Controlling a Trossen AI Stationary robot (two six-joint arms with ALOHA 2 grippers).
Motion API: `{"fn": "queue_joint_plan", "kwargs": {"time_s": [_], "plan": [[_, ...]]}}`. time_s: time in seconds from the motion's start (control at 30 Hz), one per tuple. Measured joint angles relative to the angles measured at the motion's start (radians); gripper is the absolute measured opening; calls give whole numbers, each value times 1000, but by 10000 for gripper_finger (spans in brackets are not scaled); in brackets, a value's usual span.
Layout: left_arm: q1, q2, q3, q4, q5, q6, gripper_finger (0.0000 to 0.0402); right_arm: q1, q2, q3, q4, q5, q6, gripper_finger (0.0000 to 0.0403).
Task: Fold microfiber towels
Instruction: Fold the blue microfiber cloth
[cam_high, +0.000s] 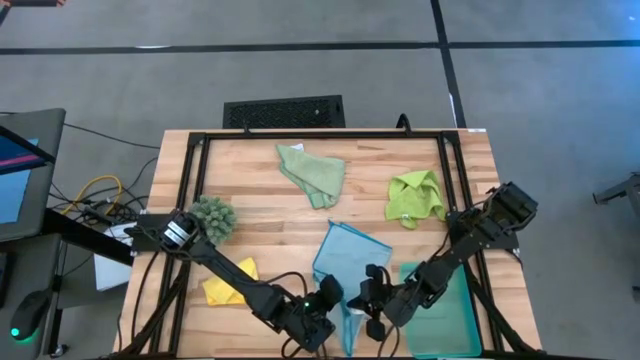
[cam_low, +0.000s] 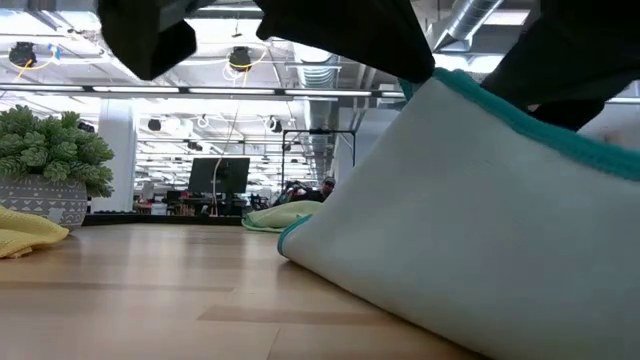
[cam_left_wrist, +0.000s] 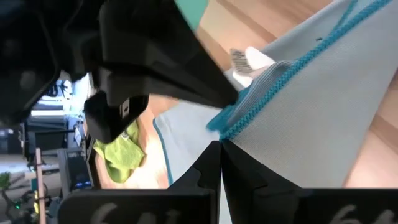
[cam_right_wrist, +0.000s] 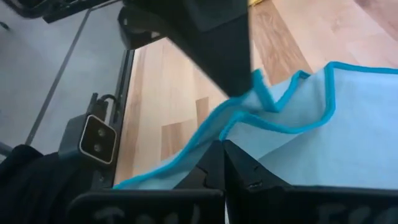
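Note:
The light blue towel (cam_high: 348, 252) lies near the table's front middle, its near end raised between both grippers. My left gripper (cam_high: 328, 298) and my right gripper (cam_high: 370, 292) are both shut on it, close together. The low view shows the blue towel (cam_low: 480, 230) sloping up from the wood. A sage green towel (cam_high: 312, 172) and a lime green towel (cam_high: 415, 197) lie crumpled toward the far edge. The yellow towel (cam_high: 228, 284) lies under my left arm. My left gripper pinches the blue towel's teal-hemmed edge (cam_left_wrist: 239, 115) between its two shut fingers, coming slanting down from the table's left. That end is lifted; the towel's far part (cam_high: 350, 240) rests on the table. My right gripper pinches the hemmed edge (cam_right_wrist: 245, 118) beside it, between its shut fingers, slanting down from the table's right. The cloth bunches in a small fold just past the fingertips. The towel drapes away from the hold toward the wood.
A dark-green spiky clump (cam_high: 212, 215) stands at the left, near my left arm. A teal tray (cam_high: 450, 310) sits at the front right under my right arm. A black frame (cam_high: 320, 135) borders the wooden table top.

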Motion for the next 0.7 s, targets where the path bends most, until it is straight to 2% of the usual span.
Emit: {"fn": "queue_joint_plan", "kwargs": {"time_s": [0.7], "plan": [[-6, 0, 0, 48, 4, 24, 0, 0, 0, 0, 36, 23, -30, 12]]}}
